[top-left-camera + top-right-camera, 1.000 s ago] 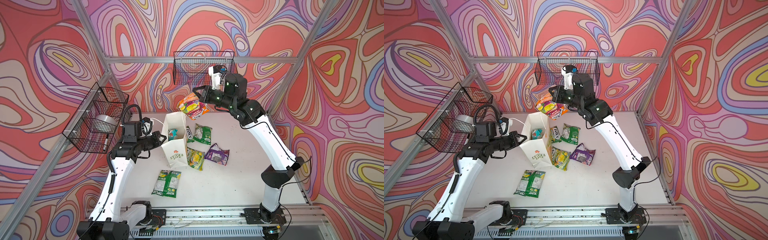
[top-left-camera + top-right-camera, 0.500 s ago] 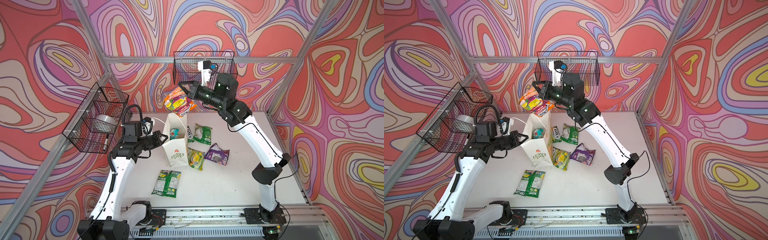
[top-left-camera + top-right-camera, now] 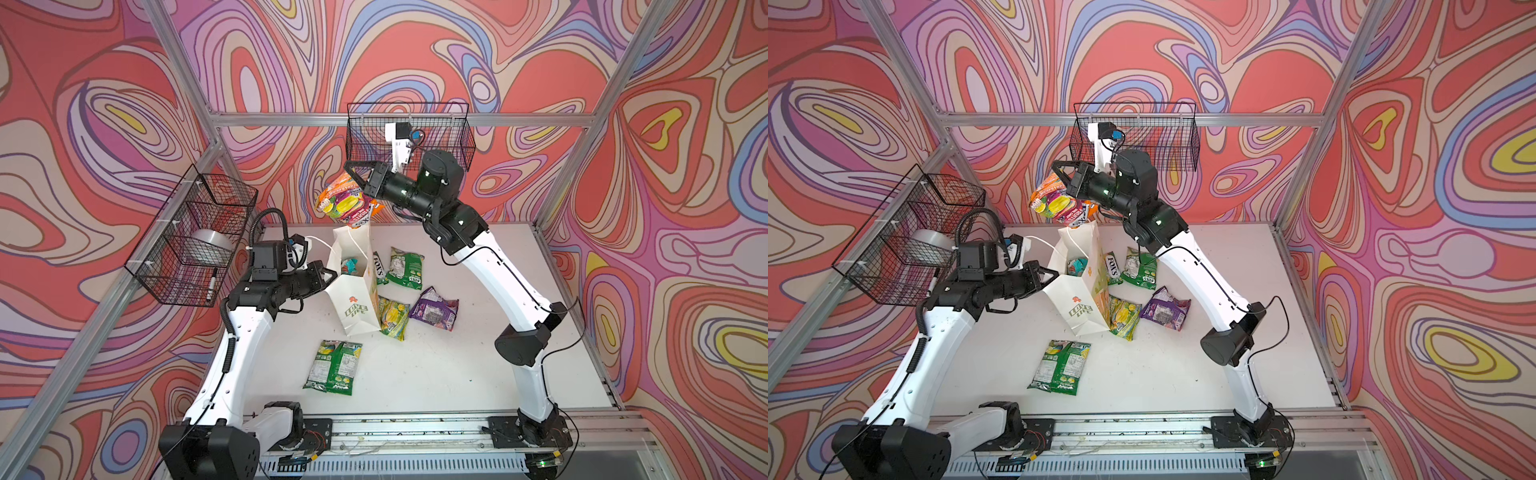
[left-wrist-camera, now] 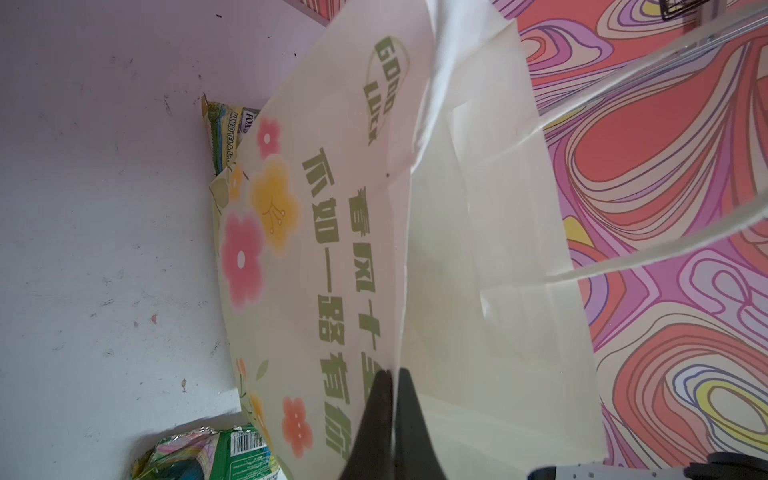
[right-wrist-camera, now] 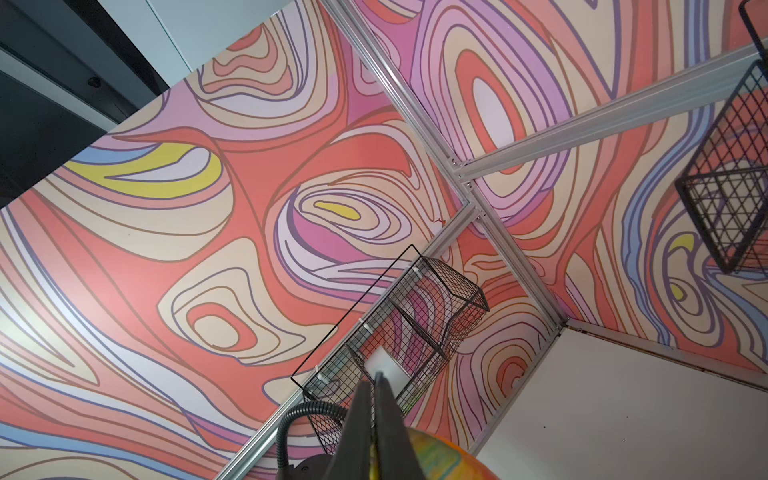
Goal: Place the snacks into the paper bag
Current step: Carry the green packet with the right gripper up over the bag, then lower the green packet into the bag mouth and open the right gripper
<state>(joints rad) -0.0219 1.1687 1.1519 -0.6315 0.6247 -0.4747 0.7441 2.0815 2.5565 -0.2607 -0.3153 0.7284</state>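
Gripping glossy orange candy packet (image 3: 343, 203) tight in right claw (image 5: 375, 382), long axis slanted, lower corner pointing down at upright white paper bag (image 3: 353, 307) mouth; pinching bag rim with left claw (image 4: 390, 374).

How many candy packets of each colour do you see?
Green packets: 3
Yellow-green packet: 1
Purple packet: 1
Orange packet: 1
Teal packet: 1
Total: 7, if the front green one is single.
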